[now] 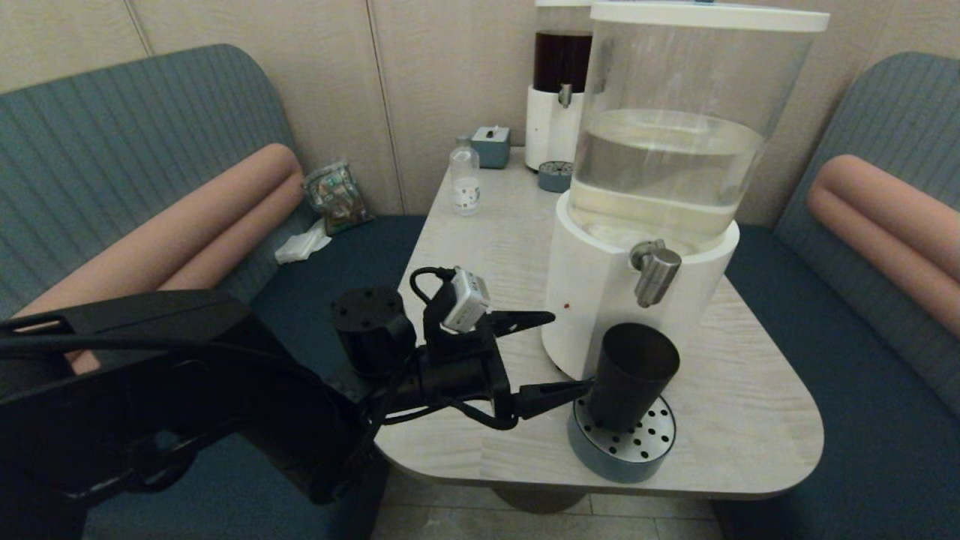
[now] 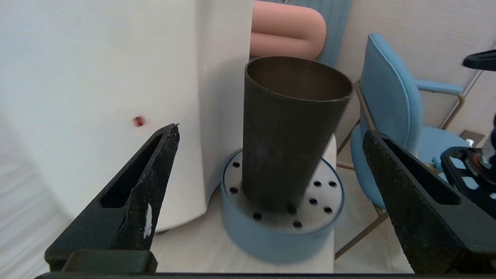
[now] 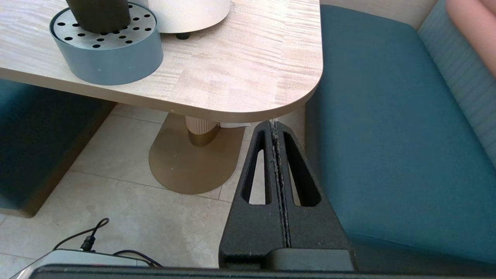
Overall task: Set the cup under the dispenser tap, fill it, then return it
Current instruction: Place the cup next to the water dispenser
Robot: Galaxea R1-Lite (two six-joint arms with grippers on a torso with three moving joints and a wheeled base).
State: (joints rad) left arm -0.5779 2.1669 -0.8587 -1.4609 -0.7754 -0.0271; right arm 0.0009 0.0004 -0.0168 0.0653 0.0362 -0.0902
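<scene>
Left gripper (image 1: pixel 564 354): fingers (image 2: pixel 155 170) spread wide, apart from the small dark tapered plastic cup (image 1: pixel 630 375) standing upright on the perforated blue-grey drip tray (image 1: pixel 626 450) beneath the brushed-steel dispenser tap (image 1: pixel 654 271); close squarely mid-wall, without tipping; right gripper (image 3: pixel 276 128) closed, parked in front of the table's edge.

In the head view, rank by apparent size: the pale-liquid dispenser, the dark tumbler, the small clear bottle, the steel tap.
1. Big white-based dispenser with clear tank
2. Dark smoky plastic tumbler
3. Small clear labelled bottle, though it sits farther back
4. Stubby brushed-steel tap
</scene>
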